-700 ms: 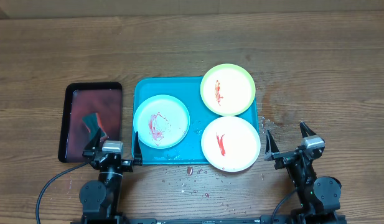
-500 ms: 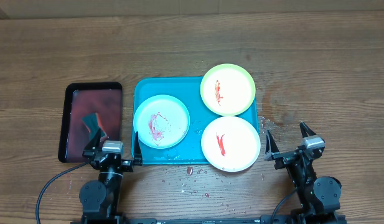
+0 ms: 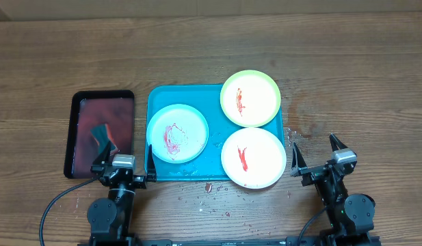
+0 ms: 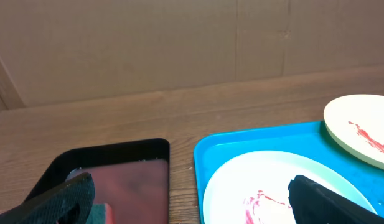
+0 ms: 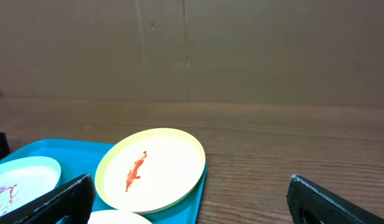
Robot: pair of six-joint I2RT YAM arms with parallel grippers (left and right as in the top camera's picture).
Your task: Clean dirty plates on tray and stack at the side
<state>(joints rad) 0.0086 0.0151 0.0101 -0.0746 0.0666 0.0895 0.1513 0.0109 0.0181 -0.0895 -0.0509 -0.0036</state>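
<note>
Jaws of left gripper (image 3: 124, 166) and right gripper (image 3: 313, 162) are spread wide, empty. Three smeared plates (image 3: 177, 133) lie on the turquoise tray (image 3: 158, 99). The sponge (image 3: 103, 137) in the black tray (image 3: 101, 93) is probably best fetched first.

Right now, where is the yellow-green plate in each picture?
Overhead: the yellow-green plate is above centre, on the tray's top right corner.
Left wrist: the plate is at the right edge, partly cut off.
Right wrist: the plate is low, left of centre.
Shared landmark: the turquoise tray under it.
</note>
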